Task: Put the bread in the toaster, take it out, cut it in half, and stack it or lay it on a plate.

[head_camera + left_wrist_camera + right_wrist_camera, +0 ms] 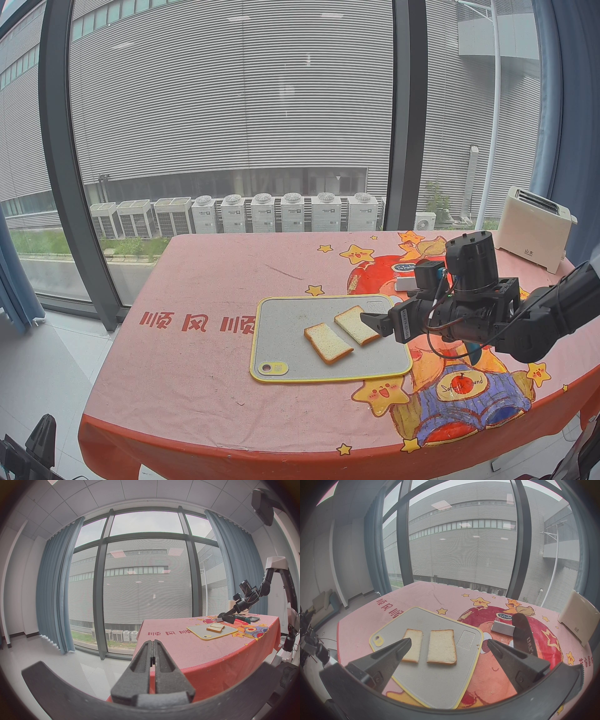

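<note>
A: Where's the bread (pixel 328 342)?

B: It lies in two pieces, flat and side by side on the grey cutting board (pixel 287 362), toward its right end, with a narrow gap between them. The toaster (pixel 534 228) stands well back, at the far right corner of the bench (pixel 206 387).

A: And the fingers?

B: The right gripper (pixel 377 323) hangs low at the board's right edge. Its fingers (pixel 390 655) are spread wide with nothing between them, and the nearer piece (pixel 357 325) is just in front. The left gripper (pixel 153 655) is off to the bench's left side, its fingers pressed together on nothing.

A: How will a piece handle?

B: It'll be light and thin; whether it's crisp or soft I can't tell from here. Lying flat, it offers only its edges, so I'd pinch across the short width at the crusts. Go gently, since a soft middle would dent or tear. The board looks smooth, so a piece may slide if nudged sideways.
</note>
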Tool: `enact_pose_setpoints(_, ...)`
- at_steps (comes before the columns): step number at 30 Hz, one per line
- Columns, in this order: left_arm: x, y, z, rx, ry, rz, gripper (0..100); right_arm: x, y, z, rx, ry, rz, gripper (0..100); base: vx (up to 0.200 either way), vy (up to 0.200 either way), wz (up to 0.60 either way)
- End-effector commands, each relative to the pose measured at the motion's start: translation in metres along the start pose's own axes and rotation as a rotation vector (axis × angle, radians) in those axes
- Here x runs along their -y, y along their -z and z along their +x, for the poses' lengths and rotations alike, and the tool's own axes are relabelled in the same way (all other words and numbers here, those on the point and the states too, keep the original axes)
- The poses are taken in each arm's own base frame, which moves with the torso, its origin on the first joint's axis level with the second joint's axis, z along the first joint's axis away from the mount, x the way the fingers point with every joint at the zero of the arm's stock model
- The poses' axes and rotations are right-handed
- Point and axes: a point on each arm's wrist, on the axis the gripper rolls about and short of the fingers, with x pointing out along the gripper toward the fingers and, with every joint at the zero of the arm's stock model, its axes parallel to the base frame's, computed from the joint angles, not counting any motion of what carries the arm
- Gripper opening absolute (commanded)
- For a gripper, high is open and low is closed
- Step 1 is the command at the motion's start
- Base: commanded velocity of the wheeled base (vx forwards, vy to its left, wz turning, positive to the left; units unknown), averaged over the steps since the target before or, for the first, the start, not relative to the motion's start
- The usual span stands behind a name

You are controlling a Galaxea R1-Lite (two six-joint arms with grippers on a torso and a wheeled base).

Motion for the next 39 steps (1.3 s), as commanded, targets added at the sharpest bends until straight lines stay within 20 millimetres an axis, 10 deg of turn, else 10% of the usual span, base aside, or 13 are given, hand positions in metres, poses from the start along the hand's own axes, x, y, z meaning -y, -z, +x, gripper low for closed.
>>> enact_pose_setpoints(1, 0.000, 0.005, 0.001, -0.007, 0.000, 0.000, 0, 0.004, 0.007, 0.019, -0.040, 0.014, 0.001, 100, 0.000, 0.000, 0.00)
enact_pose_setpoints(39, 0.000, 0.005, 0.001, -0.011, 0.000, 0.000, 0, 0.029, 0.018, 0.053, -0.094, 0.093, 0.003, 100, 0.000, 0.000, 0.00)
